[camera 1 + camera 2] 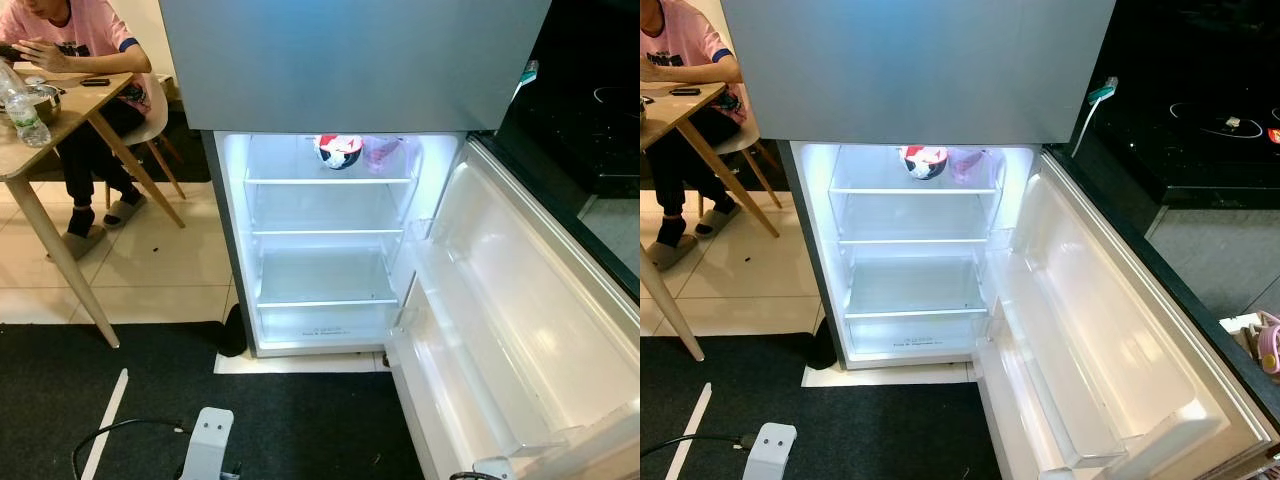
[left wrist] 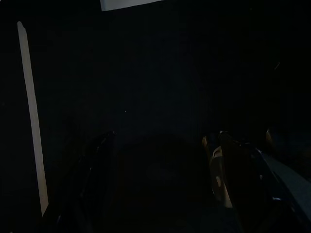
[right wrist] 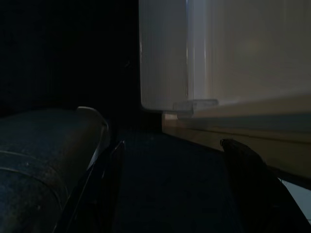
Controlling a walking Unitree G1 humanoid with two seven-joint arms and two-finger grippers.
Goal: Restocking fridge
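Observation:
The fridge [image 1: 330, 250] stands straight ahead with its lower compartment lit. Its door [image 1: 520, 300] is swung wide open to the right. On the top glass shelf sits a red, white and dark patterned bowl [image 1: 338, 150], and beside it a pale pink translucent bag [image 1: 381, 152]. The shelves below are bare, and so are the door bins [image 1: 1080, 400]. My left gripper [image 2: 165, 141] hangs low over the dark mat, open and holding nothing. My right gripper [image 3: 172, 145] is open too, near the floor by the lower edge of the fridge door [image 3: 204, 58].
A person [image 1: 80, 40] sits at a wooden table [image 1: 60, 135] at the left, with a water bottle [image 1: 22, 110] on it. A black mat [image 1: 300, 420] lies before the fridge. A black counter [image 1: 1200, 110] stands to the right.

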